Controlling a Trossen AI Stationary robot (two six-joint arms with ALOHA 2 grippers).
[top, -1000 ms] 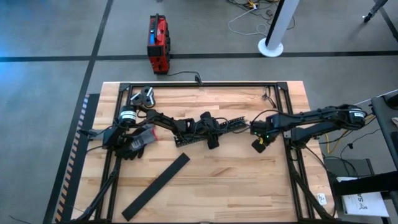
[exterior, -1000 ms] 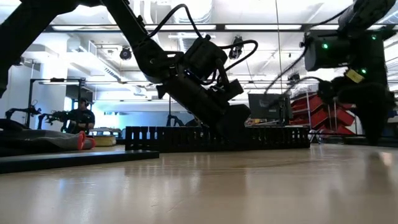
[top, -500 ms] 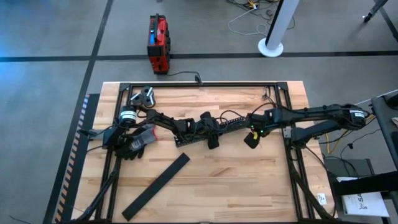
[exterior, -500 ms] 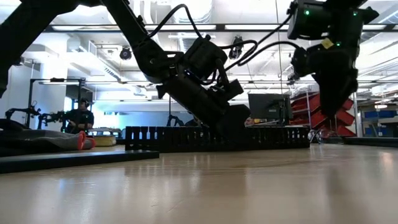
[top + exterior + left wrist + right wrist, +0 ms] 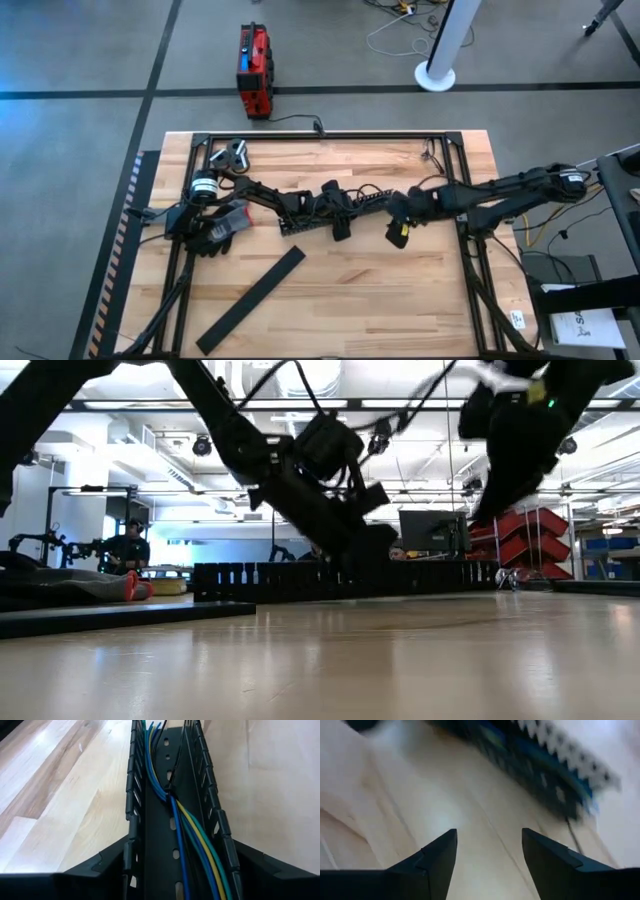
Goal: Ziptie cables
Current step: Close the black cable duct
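Since a second earlier the right gripper (image 5: 398, 232), fingers apart and empty, had swung from three o'clock toward the duct (image 5: 330, 212). The left gripper (image 5: 340, 222) straddled that duct, its fingers spread outside the walls. Roughly four cables (image 5: 186, 830) lay inside, already cinched at one point; further ties looked outstanding.

A robotics lab or workshop. A light wooden worktable (image 5: 330, 290) in a black metal frame stands on grey floor marked with dark lines. A red box (image 5: 253, 70) sits on the floor behind it. Beyond the table are ceiling strip lights (image 5: 215, 404), a monitor (image 5: 425, 530), red racks (image 5: 535, 545) and a seated person (image 5: 125, 548).
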